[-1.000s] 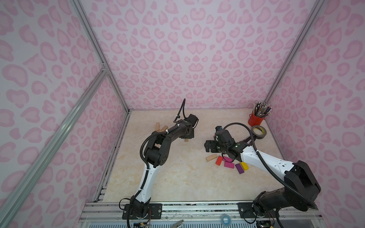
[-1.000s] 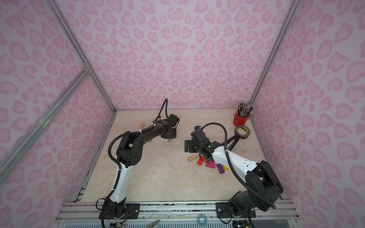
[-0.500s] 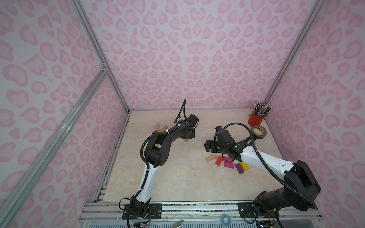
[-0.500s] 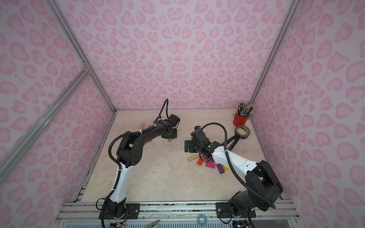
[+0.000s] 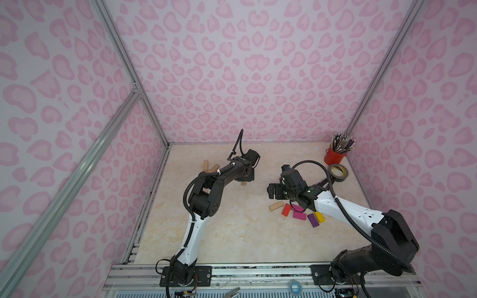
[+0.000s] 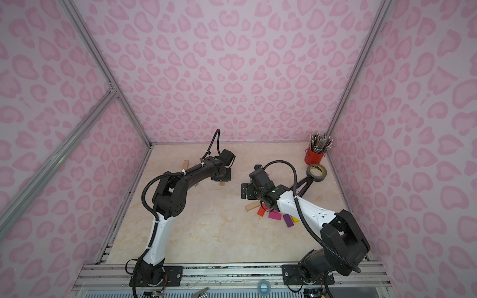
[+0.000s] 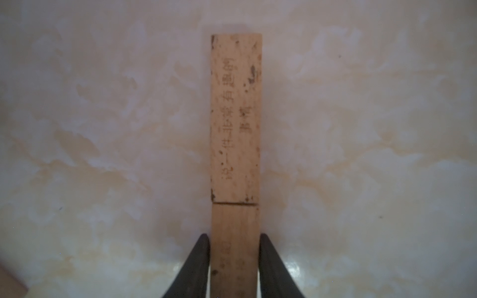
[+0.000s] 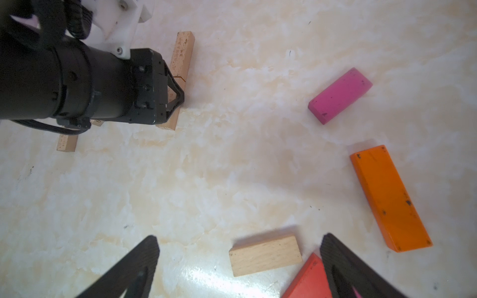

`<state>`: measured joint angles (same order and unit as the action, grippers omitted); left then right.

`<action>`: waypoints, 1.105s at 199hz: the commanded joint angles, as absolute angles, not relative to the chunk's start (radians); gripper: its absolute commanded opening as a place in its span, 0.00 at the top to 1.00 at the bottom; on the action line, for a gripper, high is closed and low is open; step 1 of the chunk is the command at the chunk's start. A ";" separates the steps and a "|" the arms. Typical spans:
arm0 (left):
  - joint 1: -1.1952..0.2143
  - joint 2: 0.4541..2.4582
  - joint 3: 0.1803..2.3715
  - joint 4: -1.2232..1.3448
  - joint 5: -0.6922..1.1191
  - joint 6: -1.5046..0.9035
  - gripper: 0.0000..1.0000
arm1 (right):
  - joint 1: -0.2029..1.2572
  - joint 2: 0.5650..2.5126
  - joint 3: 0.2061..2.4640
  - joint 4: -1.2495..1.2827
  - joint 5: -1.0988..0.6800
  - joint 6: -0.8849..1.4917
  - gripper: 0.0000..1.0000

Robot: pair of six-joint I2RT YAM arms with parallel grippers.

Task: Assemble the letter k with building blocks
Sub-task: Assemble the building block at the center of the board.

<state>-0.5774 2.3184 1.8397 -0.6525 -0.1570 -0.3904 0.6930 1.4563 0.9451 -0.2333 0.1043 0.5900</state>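
Plain-wood stock first. Top views: left gripper (image 5: 245, 178) is down on a held bar (image 5: 244, 183); two spare plain bars (image 5: 205, 165) lie beyond the arm; coloured blocks (image 5: 299, 215) sit clustered just beside the right gripper (image 5: 275, 193).

Left wrist: fingers (image 7: 198, 258) clamp the held bar's sides; it butts end to end, in line, against a printed bar (image 7: 236, 116). Judged: the k's stem is laid.

Right wrist: right gripper gapes wide, empty, above a plain block (image 8: 265, 255); orange block (image 8: 389, 198) and magenta block (image 8: 340, 95) near. Both diagonals not yet placed.
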 commanded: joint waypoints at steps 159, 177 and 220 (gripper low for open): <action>-0.597 1.564 1.286 -0.170 0.043 -0.239 0.40 | 0.595 1.416 0.926 -0.519 0.188 0.566 0.09; -0.588 1.433 1.172 -0.123 0.114 -0.148 0.40 | 0.589 1.435 0.929 -0.551 0.191 0.571 0.12; -0.566 1.212 0.983 -0.120 0.305 0.082 0.29 | 0.655 1.508 0.986 -0.586 0.169 0.721 0.26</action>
<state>-0.5747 1.2785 1.0332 -0.1616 0.1520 -0.1020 0.6098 1.4666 0.9585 -0.5396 0.1749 0.6056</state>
